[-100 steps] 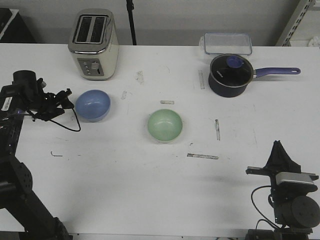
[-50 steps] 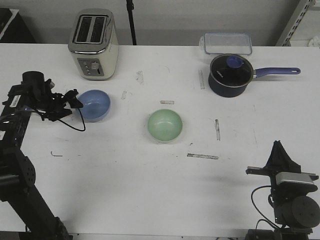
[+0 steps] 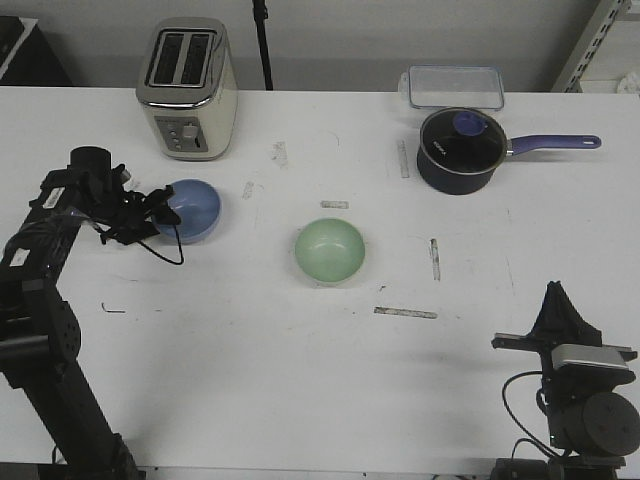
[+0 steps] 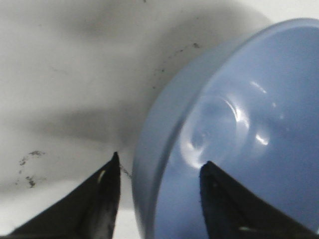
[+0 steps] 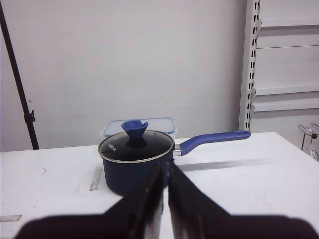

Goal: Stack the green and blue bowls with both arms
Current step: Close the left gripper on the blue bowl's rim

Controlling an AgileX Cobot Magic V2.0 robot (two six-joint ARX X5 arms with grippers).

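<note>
The pale blue bowl (image 3: pixel 192 209) sits upright at the left of the white table (image 3: pixel 250 340), in front of the toaster. The pale green bowl (image 3: pixel 330 250) sits upright near the table's middle, apart from the blue one. My left gripper (image 3: pixel 163 211) is open at the blue bowl's left rim. In the left wrist view the left gripper (image 4: pixel 160 164) straddles the rim of the blue bowl (image 4: pixel 249 124), one finger outside and one inside. My right gripper (image 3: pixel 555 298) rests shut and empty at the front right; in its wrist view the right gripper (image 5: pixel 165 172) faces the saucepan.
A cream and chrome toaster (image 3: pixel 187 88) stands at the back left. A dark saucepan with a purple handle (image 3: pixel 458 150) and a clear lidded box (image 3: pixel 453 87) stand at the back right. Short tape marks (image 3: pixel 405 312) lie on the table.
My left arm has moved right, from beside the blue bowl to over its left rim. The bowls and the right arm have not moved.
</note>
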